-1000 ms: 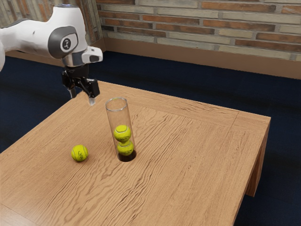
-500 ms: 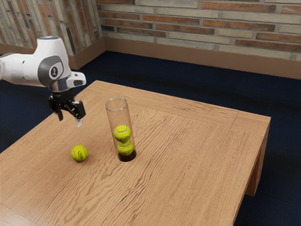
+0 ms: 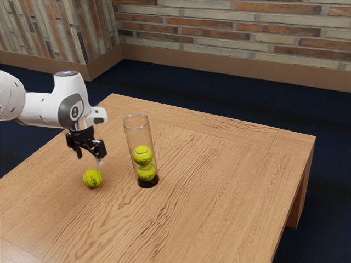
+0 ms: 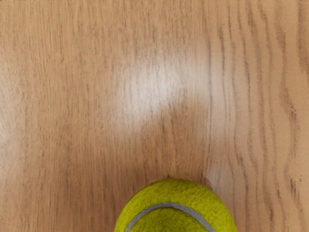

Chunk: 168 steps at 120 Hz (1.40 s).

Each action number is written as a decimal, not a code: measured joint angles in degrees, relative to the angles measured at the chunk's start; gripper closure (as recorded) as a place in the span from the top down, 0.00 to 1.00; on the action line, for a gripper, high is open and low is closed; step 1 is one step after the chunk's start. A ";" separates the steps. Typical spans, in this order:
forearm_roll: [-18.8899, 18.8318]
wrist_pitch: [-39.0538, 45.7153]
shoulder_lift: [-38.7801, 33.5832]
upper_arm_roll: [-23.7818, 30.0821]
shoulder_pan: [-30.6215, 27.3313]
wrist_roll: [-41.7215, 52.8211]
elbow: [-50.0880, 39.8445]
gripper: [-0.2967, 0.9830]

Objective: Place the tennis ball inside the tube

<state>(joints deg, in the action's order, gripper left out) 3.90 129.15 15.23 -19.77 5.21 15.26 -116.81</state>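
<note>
I'm lowering my gripper (image 3: pixel 90 159), fingers spread, closer to the loose tennis ball (image 3: pixel 92 178), so a grasp is probably nearing.

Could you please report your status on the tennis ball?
End effector open, above loose tennis ball. Tennis ball ungripped, on table. Tube upright, two balls inside. Nothing seen blocking descent.

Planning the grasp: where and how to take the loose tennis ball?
Likely best from above, the gripper closing across the widest part of the loose tennis ball: it's round, rests on the table and sits apart from the tube, so opposite sides look reachable.
</note>
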 joint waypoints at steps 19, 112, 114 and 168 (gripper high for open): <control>0.76 1.81 1.27 0.24 1.06 1.04 0.36 0.77; 4.43 3.19 4.89 -2.00 1.21 4.42 -0.80 0.77; 4.54 3.19 4.97 -1.86 1.22 4.47 -0.80 0.77; 8.25 3.44 5.90 -0.51 0.42 7.05 -1.60 0.77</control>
<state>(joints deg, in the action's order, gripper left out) 12.15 132.59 21.13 -20.29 5.63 22.32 -118.41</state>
